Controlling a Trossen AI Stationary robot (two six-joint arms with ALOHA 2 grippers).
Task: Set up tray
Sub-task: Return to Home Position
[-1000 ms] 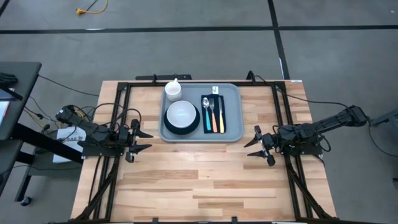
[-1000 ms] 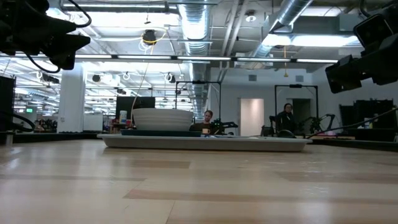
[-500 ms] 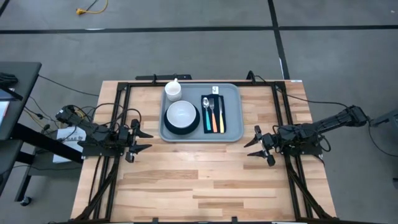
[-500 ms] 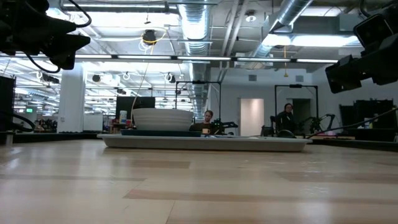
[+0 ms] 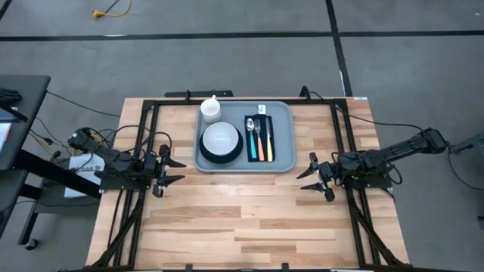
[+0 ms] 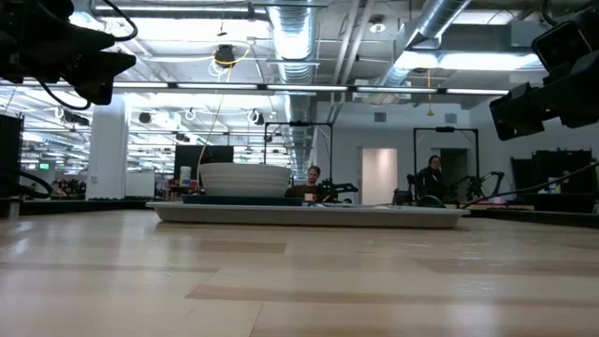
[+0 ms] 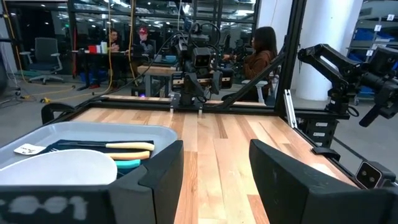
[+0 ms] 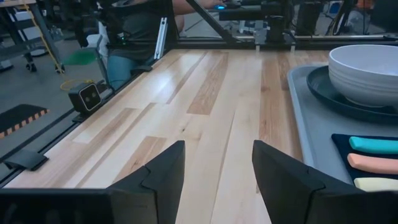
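Observation:
The pale grey-blue tray (image 5: 243, 136) lies flat on the far middle of the wooden table. On it a white bowl (image 5: 221, 138) sits on a dark teal plate (image 5: 212, 154), a white cup (image 5: 210, 109) stands at the far left corner, and a black napkin (image 5: 260, 139) carries three utensils with teal, orange and yellow handles (image 5: 258, 147). My left gripper (image 5: 172, 171) hovers open near the table's left edge, left of the tray. My right gripper (image 5: 310, 177) hovers open at the right side, near the tray's near right corner. Both hold nothing.
A black metal frame (image 5: 145, 121) runs along the table's left, right and far edges. Bare wood (image 5: 242, 211) fills the near half of the table. A small white tag (image 5: 262, 109) lies on the tray's far side. People sit in the room beyond (image 6: 314, 175).

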